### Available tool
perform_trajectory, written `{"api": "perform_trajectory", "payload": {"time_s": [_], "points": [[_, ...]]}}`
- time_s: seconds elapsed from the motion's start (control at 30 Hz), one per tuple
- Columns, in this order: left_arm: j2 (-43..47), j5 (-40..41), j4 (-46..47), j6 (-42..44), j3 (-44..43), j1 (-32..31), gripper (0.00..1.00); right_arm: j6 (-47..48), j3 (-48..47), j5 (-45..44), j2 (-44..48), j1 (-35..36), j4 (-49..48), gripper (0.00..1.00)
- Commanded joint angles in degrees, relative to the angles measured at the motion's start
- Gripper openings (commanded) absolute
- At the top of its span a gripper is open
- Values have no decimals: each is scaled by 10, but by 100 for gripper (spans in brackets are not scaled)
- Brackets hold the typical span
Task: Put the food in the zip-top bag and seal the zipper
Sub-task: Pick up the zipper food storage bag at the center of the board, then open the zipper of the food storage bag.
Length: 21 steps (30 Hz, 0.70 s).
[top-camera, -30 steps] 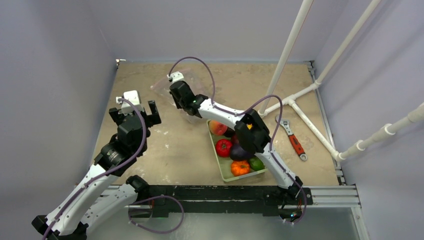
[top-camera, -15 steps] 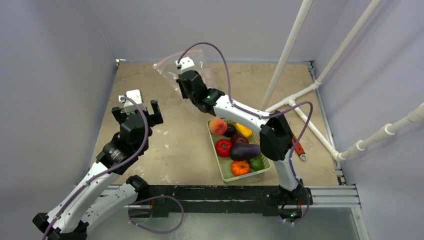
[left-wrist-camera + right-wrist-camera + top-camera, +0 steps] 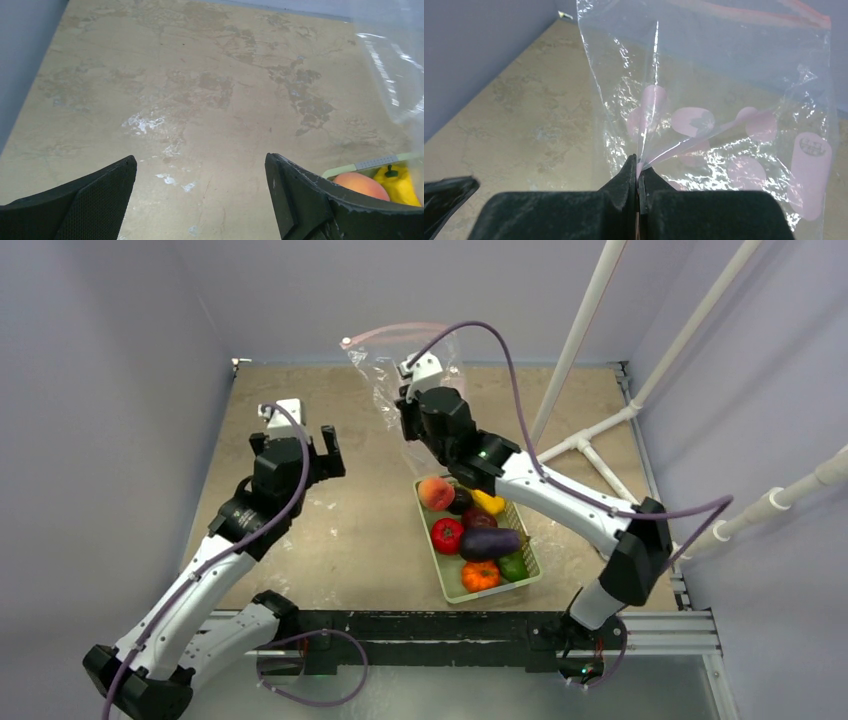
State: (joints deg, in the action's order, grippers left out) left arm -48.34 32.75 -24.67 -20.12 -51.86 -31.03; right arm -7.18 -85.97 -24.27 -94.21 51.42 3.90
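Observation:
My right gripper is shut on the clear zip-top bag and holds it up in the air over the back of the table. Its pink zipper arches at the top. In the right wrist view the jaws pinch a fold of the bag, and the zipper runs along the top right. The food lies in the pale green basket: peach, yellow pepper, tomato, eggplant, pumpkin, green piece. My left gripper is open and empty, left of the bag.
An orange-handled wrench lies right of the basket. White pipes cross the right side of the table. Walls close the table at the back and left. The left wrist view shows bare table, the peach and the pepper.
My right gripper has lifted the bag off the table and carried it up and to the right. My left arm has moved forward and right, still open.

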Motion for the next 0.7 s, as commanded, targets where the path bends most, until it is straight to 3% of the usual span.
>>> {"api": "perform_trajectory", "payload": {"time_s": [0.0, 0.3, 0.67], "points": [[-25, -172, 31, -33, -30, 87, 99, 15, 44, 12, 78, 2, -50, 0], [-88, -434, 59, -100, -53, 231, 97, 36, 152, 83, 226, 3, -91, 0], [-140, -663, 77, -201, -78, 339, 96, 194, 248, 255, 386, 3, -117, 0]]}}
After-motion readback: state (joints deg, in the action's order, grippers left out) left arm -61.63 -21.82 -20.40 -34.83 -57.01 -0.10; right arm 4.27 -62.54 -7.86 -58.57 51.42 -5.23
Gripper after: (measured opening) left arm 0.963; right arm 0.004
